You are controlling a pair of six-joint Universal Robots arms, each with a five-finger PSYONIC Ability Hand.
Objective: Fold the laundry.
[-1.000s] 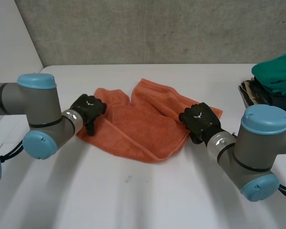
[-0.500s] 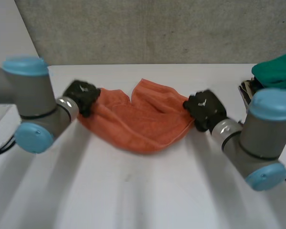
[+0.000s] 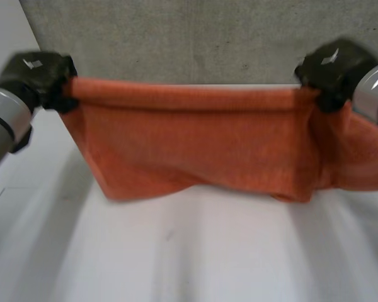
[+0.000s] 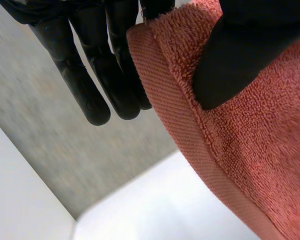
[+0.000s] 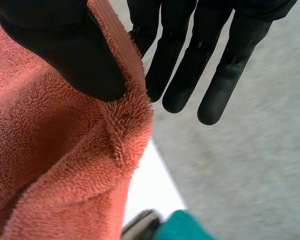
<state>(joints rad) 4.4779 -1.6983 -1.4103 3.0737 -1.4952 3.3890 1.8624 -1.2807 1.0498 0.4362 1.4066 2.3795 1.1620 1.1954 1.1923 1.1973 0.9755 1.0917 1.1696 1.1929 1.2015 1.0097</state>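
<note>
At the left of the head view, the robot's left hand (image 3: 36, 74) is raised in front of the grey concrete wall (image 3: 189, 38) and grips the left top corner of an orange terry-cloth towel (image 3: 201, 145). In the left wrist view this hand (image 4: 235, 50) pinches the towel (image 4: 250, 150): the thumb presses on the looped face just inside the flat woven hem, while the straight fingers (image 4: 90, 85) lie close together on the other side of that hem. From this corner the towel's top edge runs taut and nearly level across the head view, and the cloth hangs below it as a broad sheet over the white table (image 3: 195, 251). Its lower edge sags toward the tabletop, and whether it touches there cannot be told. At the right, the right hand (image 3: 331, 68) holds the same top edge at about the same height, with a further fold of cloth hanging beyond it. In the right wrist view this hand (image 5: 65, 50) also pinches: the thumb bears down on the bunched, fuzzy edge of the towel (image 5: 50, 165), and the straight fingers (image 5: 190, 60) stand behind it, slightly fanned. Below those fingers a green folded cloth (image 5: 182, 229) lies on the table.
</note>
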